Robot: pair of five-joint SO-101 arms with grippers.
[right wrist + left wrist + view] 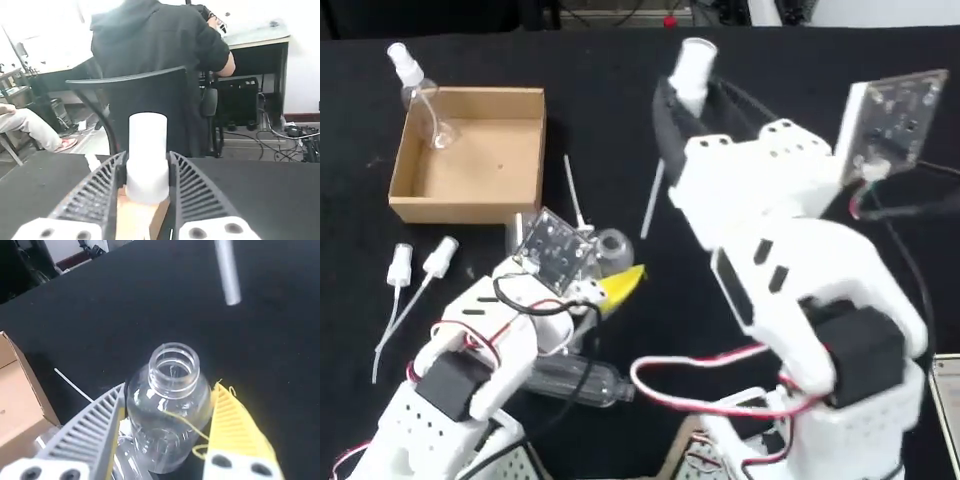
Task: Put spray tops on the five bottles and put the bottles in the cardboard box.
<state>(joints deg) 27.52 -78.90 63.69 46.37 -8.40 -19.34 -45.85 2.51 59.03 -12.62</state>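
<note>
No lettering, label, number or sign can be read on anything here.

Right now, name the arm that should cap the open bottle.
Right. The right gripper is shut on a spray top and holds it raised. The left gripper is shut on the bottle, whose mouth is open, so it is probably best used to hold the bottle steady.

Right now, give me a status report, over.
Left pincer shut on clear open-necked plastic bottle. Right pincer shut on white spray top, raised. One capped bottle in brown cardboard box.
</note>
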